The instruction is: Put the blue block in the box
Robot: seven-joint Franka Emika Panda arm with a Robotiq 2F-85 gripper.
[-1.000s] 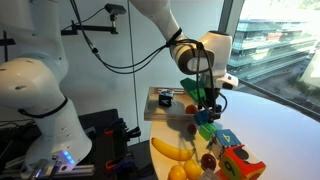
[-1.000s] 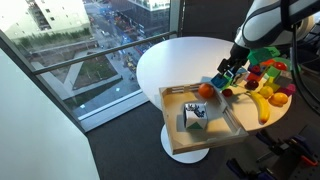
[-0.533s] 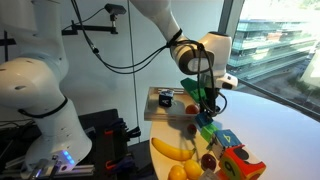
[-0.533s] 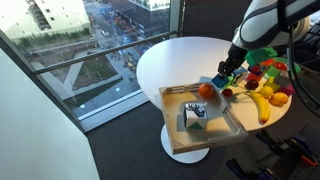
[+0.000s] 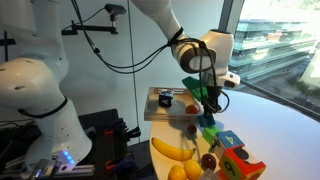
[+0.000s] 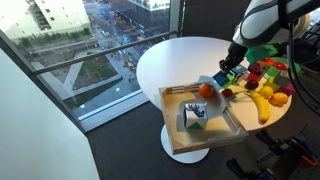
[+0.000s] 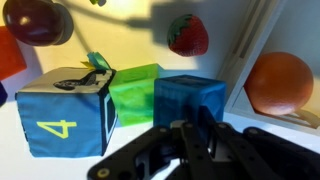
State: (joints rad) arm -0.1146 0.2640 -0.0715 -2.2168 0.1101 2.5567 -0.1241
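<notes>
Holding nearly still over the last second, the gripper (image 5: 208,97) is closing at the cluster of toys at the table's edge, with hardly any shift in both exterior views. In the wrist view the blue block (image 7: 188,100) is sitting on the white tabletop, touching the green cube (image 7: 133,90) on one side, with the orange (image 7: 280,80) beyond it on the other. It looks as though it is not being carried, so the transfer to the box (image 6: 168,120) appears not yet begun. The fingers are showing as dark shapes in front of the block, nearly closed, but I cannot tell whether they are touching it.
</notes>
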